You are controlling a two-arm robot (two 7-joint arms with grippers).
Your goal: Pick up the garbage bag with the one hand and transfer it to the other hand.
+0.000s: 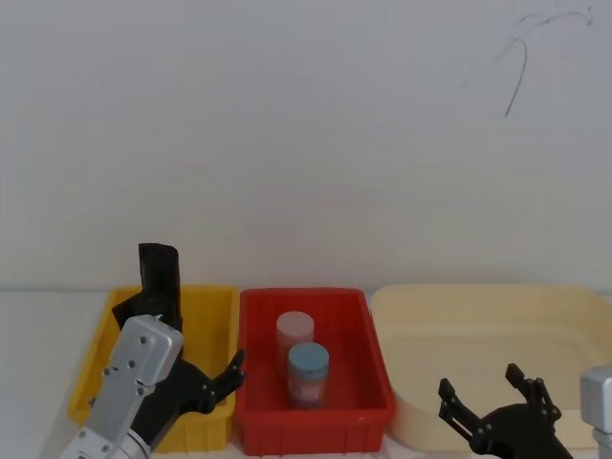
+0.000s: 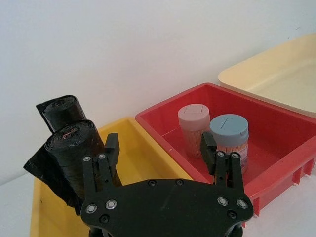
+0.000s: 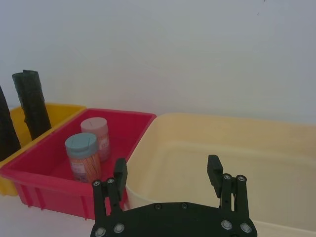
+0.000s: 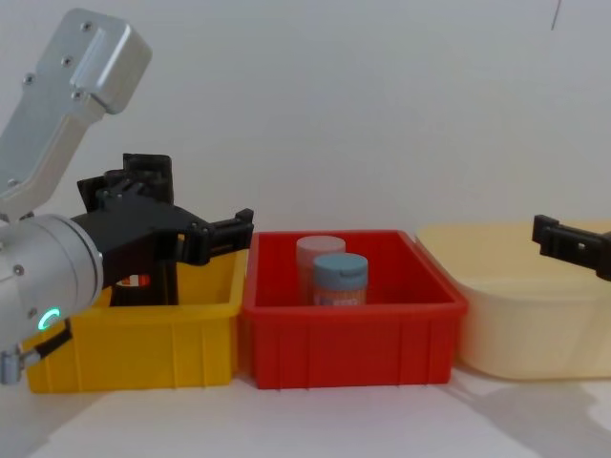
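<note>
1. The left pincer (image 2: 159,148), on the silver-grey arm (image 4: 57,91) with a green ring light, hangs over the yellow bin (image 4: 134,343); its fingers are spread wide and pinch nothing.
2. The garbage bag (image 2: 74,153), a black roll, stands upright in the yellow bin at the end away from the red bin (image 4: 353,334); in the left wrist view it lies outside the gap between the fingers, just beside one finger (image 2: 111,153); whether they touch I cannot tell.
3. A second black roll (image 2: 60,109) stands just behind the first, close against it; both rise above the bin's rim.
4. The right pincer (image 3: 167,168) hovers over the near side of the cream tub (image 3: 237,148); its fingers too are spread apart, with nothing between them and nothing touched.
5. The red bin sits between the yellow bin and the cream tub, all three in a row on the white desk (image 4: 334,420); inside it a pink-lidded jar (image 1: 295,335) stands upright, and a blue-lidded jar (image 1: 308,373) stands just in front of it.
</note>
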